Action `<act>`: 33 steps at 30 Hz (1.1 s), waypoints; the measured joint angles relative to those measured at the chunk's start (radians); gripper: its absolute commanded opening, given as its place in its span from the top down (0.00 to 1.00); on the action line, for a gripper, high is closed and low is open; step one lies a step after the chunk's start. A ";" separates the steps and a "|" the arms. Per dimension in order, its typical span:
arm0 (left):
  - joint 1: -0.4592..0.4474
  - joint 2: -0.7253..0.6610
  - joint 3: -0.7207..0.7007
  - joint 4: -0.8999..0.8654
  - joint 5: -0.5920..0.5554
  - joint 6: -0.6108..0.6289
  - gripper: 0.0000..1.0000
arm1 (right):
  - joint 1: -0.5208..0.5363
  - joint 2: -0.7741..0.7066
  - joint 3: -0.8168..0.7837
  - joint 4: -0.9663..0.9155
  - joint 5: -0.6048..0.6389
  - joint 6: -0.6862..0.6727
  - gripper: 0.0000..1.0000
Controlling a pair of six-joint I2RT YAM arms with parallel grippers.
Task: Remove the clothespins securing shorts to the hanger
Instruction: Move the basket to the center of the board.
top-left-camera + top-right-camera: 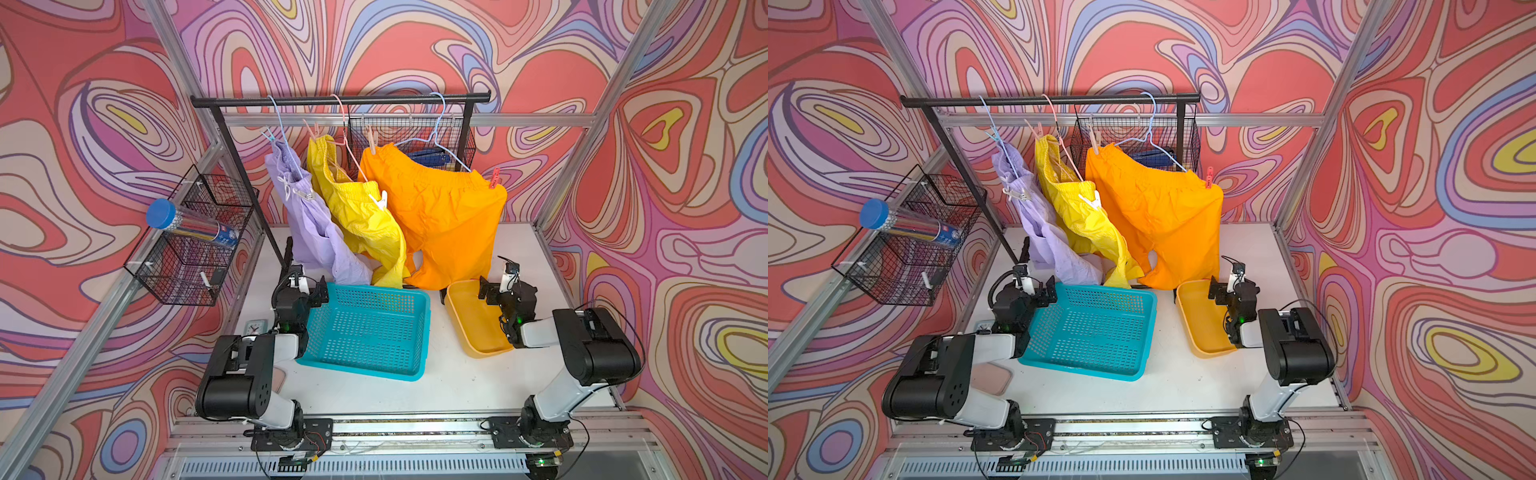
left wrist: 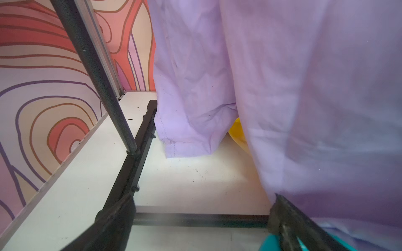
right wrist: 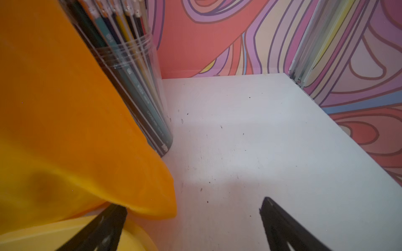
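Low and left of centre, the left jaws stand wide apart beside the teal perforated plastic basket (image 1: 357,368). Above, on the black metal rail (image 1: 374,99), hang the lilac thin-fabric shorts (image 1: 316,232), pinned by a pale blue clothespin (image 1: 268,135) and a pale grey clothespin (image 1: 305,194). Next come the bright yellow shorts (image 1: 361,212), with a pink clothespin (image 1: 312,129) and a white clothespin (image 1: 381,200). Then the orange shorts (image 1: 444,224), with a beige clothespin (image 1: 372,141) and a red clothespin (image 1: 494,178). At lower right, the right jaws gape wide by the yellow plastic tray (image 1: 469,332).

qty: shorts (image 1: 436,216) x3; clothespins (image 1: 494,178) x6; hangers (image 1: 434,133) x3; wire bskts (image 1: 178,286) x2
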State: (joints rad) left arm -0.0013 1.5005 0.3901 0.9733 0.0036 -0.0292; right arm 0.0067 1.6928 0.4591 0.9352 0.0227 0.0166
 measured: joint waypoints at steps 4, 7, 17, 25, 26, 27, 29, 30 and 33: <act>0.000 0.000 0.000 0.001 0.005 0.003 0.00 | 0.000 0.000 0.000 0.000 0.000 0.000 0.02; 0.000 0.000 0.000 0.000 0.008 0.003 0.00 | 0.000 0.000 0.000 0.000 0.000 0.000 0.02; 0.000 0.000 0.000 0.001 0.010 0.003 0.00 | 0.000 0.000 0.000 0.000 0.000 0.000 0.02; -0.002 -0.002 -0.034 0.078 0.066 0.019 0.00 | 0.000 0.000 -0.001 0.011 0.007 -0.001 0.02; -0.003 -0.009 -0.045 0.087 0.067 0.019 0.00 | 0.000 0.000 -0.003 0.024 0.007 -0.002 0.02; -0.004 -0.020 -0.057 0.092 0.066 0.019 0.00 | 0.000 0.000 -0.008 0.036 0.007 -0.003 0.02; -0.005 -0.060 -0.091 0.091 0.060 0.019 0.00 | 0.000 0.000 -0.022 0.063 0.011 -0.005 0.02; -0.005 -0.078 -0.108 0.092 0.057 0.019 0.00 | 0.001 -0.001 -0.028 0.070 0.016 -0.005 0.02; -0.006 -0.145 -0.167 0.094 0.040 0.018 0.00 | 0.005 -0.008 -0.053 0.094 0.035 -0.006 0.02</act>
State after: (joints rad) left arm -0.0071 1.3556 0.2226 1.0672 0.0433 -0.0116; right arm 0.0116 1.6848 0.4061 1.0290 0.0574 0.0109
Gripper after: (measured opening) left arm 0.998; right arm 0.983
